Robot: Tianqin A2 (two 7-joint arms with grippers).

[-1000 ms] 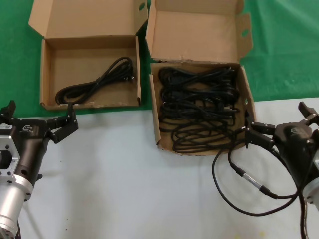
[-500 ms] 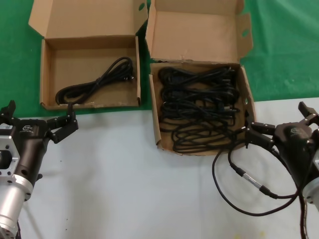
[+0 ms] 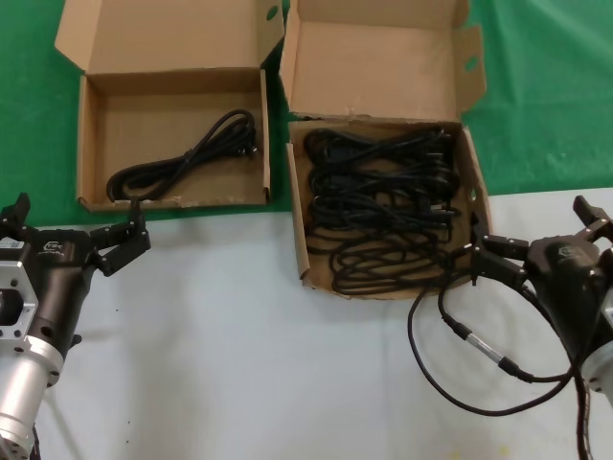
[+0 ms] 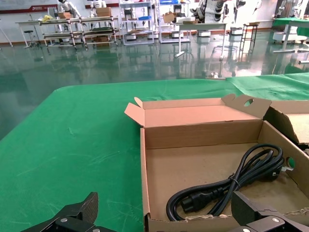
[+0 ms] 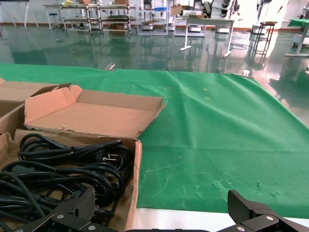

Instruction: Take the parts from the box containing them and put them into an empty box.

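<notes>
The squarish box [image 3: 374, 67] with slotted side flaps stands at the back right and holds several black cable bundles [image 3: 378, 206]. The wide shallow box [image 3: 144, 120] at the back left holds one cable bundle [image 3: 187, 153]. My left gripper [image 3: 77, 222] is open and empty, well above the table just in front of the shallow box. In the left wrist view, my left gripper [image 4: 164, 215] faces that box [image 4: 193, 164] and its cable [image 4: 227, 186]. My right gripper [image 3: 541, 230] is open and empty at the squarish box's front right corner. Its wrist view shows my right gripper [image 5: 161, 208] beside the cables [image 5: 63, 169] and the lid [image 5: 96, 116].
A thin black wire with a metal connector [image 3: 479, 345] loops on the grey table [image 3: 249, 364] by the right arm. Green cloth [image 3: 546, 105] covers the back of the table under and around the boxes.
</notes>
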